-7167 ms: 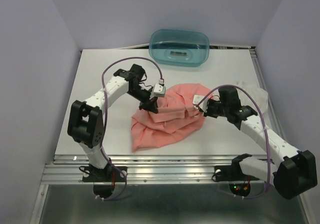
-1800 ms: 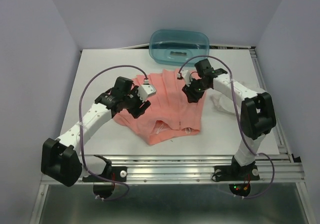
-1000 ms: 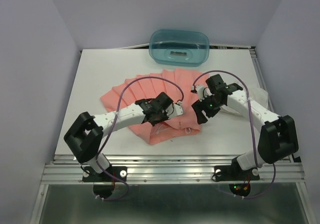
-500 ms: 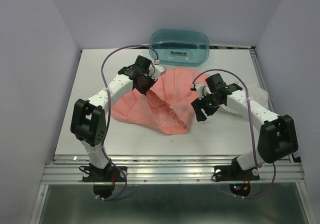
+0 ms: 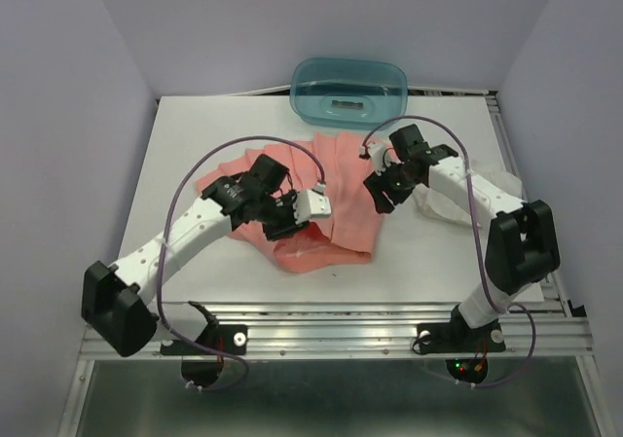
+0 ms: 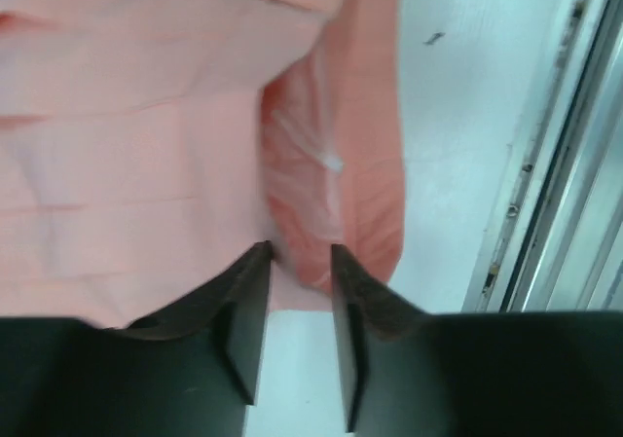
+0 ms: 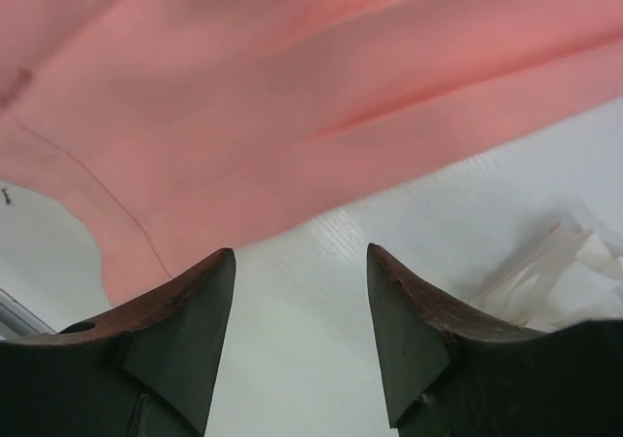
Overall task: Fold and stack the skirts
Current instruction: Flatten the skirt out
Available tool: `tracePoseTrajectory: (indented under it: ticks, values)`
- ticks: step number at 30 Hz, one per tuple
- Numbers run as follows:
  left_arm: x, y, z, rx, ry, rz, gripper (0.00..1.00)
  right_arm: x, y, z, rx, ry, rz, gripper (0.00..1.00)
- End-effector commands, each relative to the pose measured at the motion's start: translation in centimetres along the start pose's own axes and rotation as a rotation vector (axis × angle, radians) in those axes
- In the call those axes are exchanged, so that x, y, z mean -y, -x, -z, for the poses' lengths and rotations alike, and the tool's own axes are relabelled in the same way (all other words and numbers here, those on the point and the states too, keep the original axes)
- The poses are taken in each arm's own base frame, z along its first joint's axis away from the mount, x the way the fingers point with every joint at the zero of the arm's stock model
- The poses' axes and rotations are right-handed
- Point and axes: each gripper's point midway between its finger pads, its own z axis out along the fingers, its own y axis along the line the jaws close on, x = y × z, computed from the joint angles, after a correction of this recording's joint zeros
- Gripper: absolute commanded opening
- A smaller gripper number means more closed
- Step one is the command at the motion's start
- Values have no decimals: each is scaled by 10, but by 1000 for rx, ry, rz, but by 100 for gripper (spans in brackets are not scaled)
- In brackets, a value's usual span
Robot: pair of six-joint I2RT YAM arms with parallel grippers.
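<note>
The salmon-pink skirt (image 5: 343, 213) lies spread in flat pleats across the middle of the table. My left gripper (image 5: 290, 228) is held up over its near edge. In the left wrist view its jaws (image 6: 299, 252) stand apart over bare table, with a fold of the pink skirt (image 6: 321, 194) lying just at the fingertips, not pinched. My right gripper (image 5: 378, 196) hovers at the skirt's right edge, open and empty (image 7: 300, 252), with the pink skirt's hem (image 7: 292, 87) just beyond its tips. The white skirt (image 5: 438, 206) lies crumpled to the right, partly under the right arm, and shows in the right wrist view (image 7: 565, 262).
A teal translucent tub (image 5: 350, 91) stands at the back centre of the table. The metal rail of the table's near edge (image 6: 555, 184) runs close to the left gripper. Walls close in the table on the left, right and back.
The left gripper let go of the pink cloth it had lifted near the tub and moved over the skirt's near edge, jaws parted. The skirt now lies flat. The right gripper shifted slightly back.
</note>
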Motion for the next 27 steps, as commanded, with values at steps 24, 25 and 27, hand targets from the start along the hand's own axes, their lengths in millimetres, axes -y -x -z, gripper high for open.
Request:
tracePoseTrajectory:
  ticks: [24,25,27]
  values:
    - [-96,-147,-19,-287,354,530,64,-6,-60,-41,-309,94,84,45]
    - [-101,-154,-23,-300,350,563,63,-14,-62,-39,-314,112,99,44]
    - [-112,-168,-27,-314,355,640,61,-31,-73,-38,-335,156,122,44]
